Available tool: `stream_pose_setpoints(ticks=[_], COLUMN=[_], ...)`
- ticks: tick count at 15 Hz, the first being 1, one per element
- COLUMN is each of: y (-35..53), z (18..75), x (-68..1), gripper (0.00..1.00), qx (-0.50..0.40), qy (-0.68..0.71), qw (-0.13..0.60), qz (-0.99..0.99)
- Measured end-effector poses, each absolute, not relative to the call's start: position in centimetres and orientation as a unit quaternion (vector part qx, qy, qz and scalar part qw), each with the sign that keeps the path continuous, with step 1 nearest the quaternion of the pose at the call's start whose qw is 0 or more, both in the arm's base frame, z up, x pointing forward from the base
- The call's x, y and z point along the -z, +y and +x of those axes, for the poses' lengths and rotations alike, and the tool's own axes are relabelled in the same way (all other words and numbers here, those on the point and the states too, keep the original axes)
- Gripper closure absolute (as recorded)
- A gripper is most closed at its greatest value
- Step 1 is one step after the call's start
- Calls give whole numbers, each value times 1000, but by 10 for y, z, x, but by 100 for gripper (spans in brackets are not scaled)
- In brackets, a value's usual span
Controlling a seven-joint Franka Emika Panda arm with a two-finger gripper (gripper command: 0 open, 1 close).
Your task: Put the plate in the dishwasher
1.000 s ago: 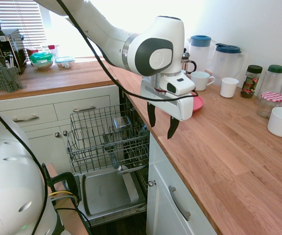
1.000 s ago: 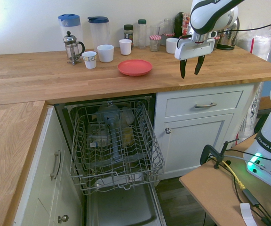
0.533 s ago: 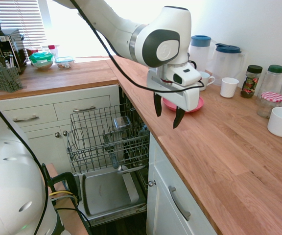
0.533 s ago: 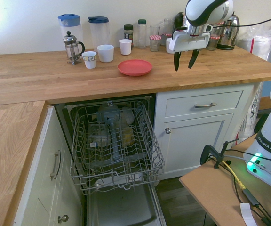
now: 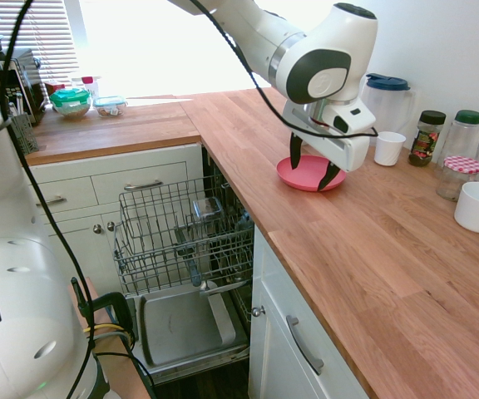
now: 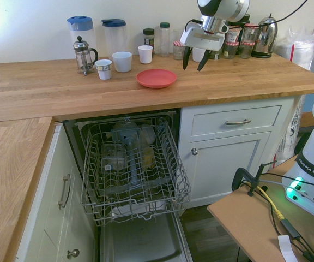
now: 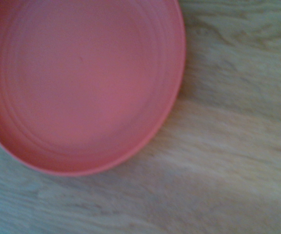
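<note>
One plate (image 6: 156, 78), round, shallow and coral-red, lies flat on the worktop (image 6: 228, 83), its smooth face ringed by fine ridges near a raised rim. The jaws (image 6: 193, 67) are spread, holding nothing, above the wood beside it. Two clear pitchers with blue lids and one glass-and-metal French press (image 6: 83, 59) stand along the worktop's back. Below, the dishwasher (image 6: 136, 172) has its grey wire rack (image 6: 135, 188) pulled out.
</note>
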State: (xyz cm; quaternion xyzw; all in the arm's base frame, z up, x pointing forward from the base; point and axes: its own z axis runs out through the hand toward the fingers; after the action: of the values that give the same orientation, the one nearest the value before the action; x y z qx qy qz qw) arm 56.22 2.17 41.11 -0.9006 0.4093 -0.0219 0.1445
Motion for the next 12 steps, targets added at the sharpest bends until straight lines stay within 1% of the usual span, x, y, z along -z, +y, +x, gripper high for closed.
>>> stream_pose_setpoints(ticks=[6, 12], y=[20, 25], z=[624, 652], x=[-387, -365], gripper=[0, 0], qx=[15, -4], qy=[421, 423], qw=[182, 191], qz=[-889, -886])
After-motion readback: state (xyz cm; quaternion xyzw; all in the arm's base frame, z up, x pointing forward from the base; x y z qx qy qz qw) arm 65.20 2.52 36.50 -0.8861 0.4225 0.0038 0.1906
